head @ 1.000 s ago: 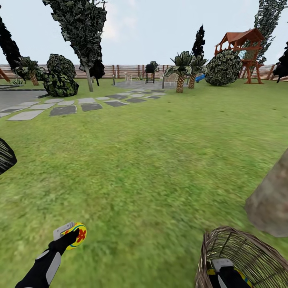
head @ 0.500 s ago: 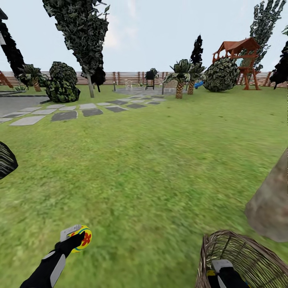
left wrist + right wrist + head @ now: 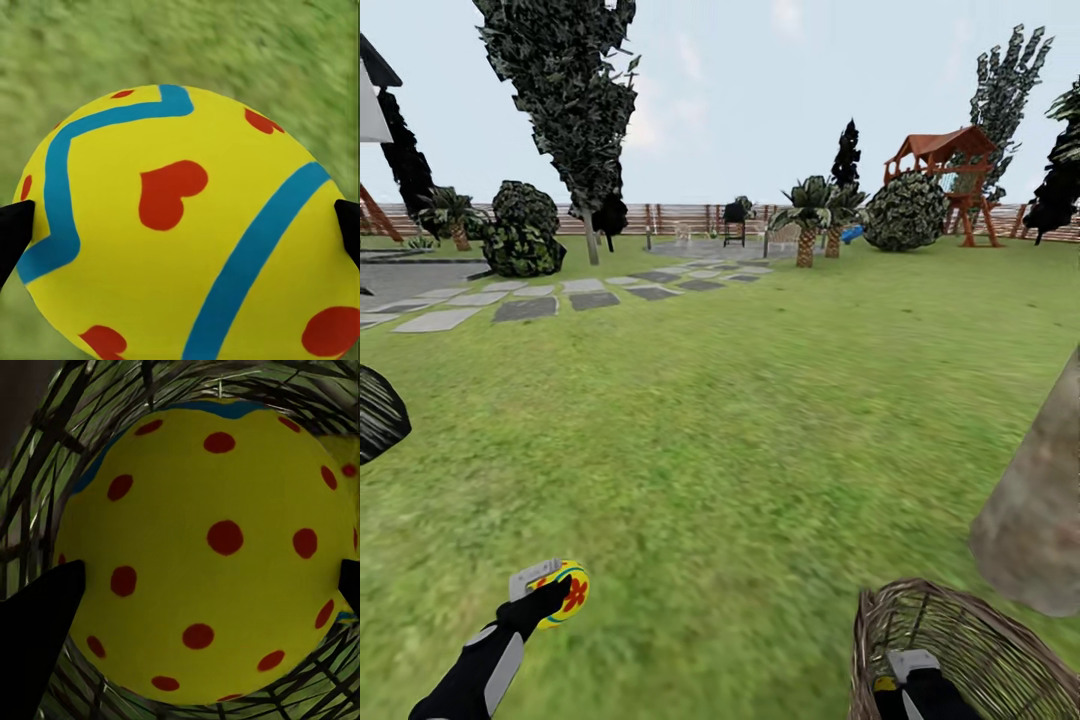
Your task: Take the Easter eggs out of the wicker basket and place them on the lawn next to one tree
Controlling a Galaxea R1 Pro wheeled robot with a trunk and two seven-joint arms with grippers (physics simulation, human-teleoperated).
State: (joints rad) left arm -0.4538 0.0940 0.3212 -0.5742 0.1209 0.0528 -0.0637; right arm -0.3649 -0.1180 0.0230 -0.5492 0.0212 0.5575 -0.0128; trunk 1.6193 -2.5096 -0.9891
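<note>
Two eggs show clearly, each between the fingers of a tool. The left tool (image 3: 550, 600) grips a yellow egg (image 3: 563, 592) with red hearts and blue bands, held above the lawn (image 3: 740, 440) out in front of the robot; the left wrist view has this egg (image 3: 180, 225) close up, a dark fingertip (image 3: 13, 232) touching each side and blurred grass behind.

The right tool (image 3: 916, 680) reaches down inside the basket (image 3: 950, 640), which stands on the lawn just beside the tree trunk (image 3: 1035, 520). In the right wrist view a yellow egg with red spots (image 3: 206, 547) sits between the dark fingers (image 3: 37, 630), the wicker weave all around it; the fingers lie against its sides, so the tool looks clenched on it. A bit of another yellow egg (image 3: 343, 454) shows at its side in the basket.

Far across the lawn lie grey paving slabs (image 3: 510, 300), palms (image 3: 807, 215), round shrubs (image 3: 905, 210), a red-roofed play tower (image 3: 945, 170), dark conifers (image 3: 575, 100) and a slatted fence (image 3: 680, 215).
</note>
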